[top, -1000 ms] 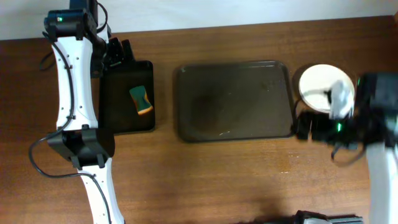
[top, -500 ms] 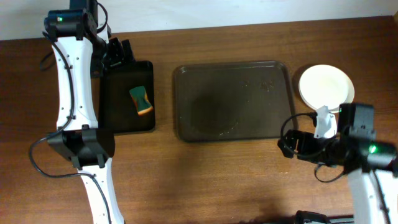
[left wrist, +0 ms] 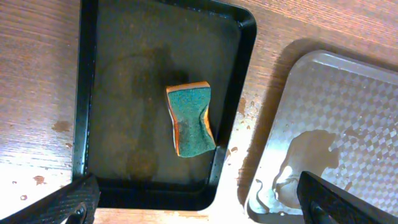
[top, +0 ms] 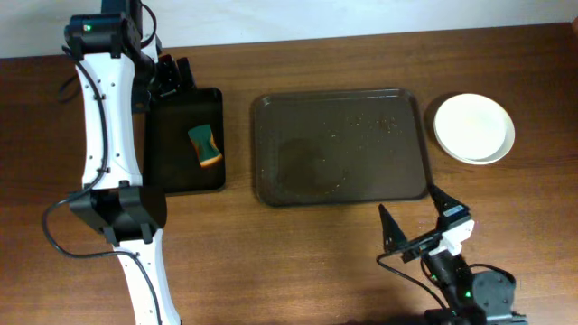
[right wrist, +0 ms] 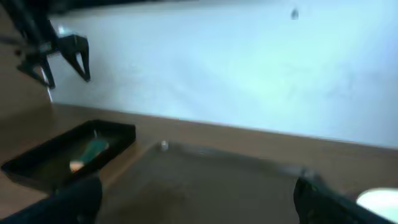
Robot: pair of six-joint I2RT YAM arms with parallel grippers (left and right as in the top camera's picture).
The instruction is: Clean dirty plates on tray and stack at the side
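Note:
The dark brown tray (top: 339, 185) lies mid-table with no plate on it, only wet streaks on its floor; it also shows in the left wrist view (left wrist: 348, 112) and, blurred, in the right wrist view (right wrist: 217, 183). The plates (top: 474, 128) sit as a plain white stack on the table just right of the tray, no smear showing on the top one; a sliver of them (right wrist: 380, 200) appears in the right wrist view. My right gripper (top: 420, 219) hovers open near the front edge, below the tray's right corner, holding nothing. My left gripper (top: 174, 77) stands open over the black tray's far end.
A narrow black tray (top: 172, 171) left of the brown tray holds a green and orange sponge (top: 205, 146), which the left wrist view (left wrist: 189, 121) shows lying flat. The left arm's white links (top: 104, 135) run down the table's left side.
My right arm has drawn back from beside the plate stack toward the table's front edge, uncovering the stack. The left arm and the sponge have not moved.

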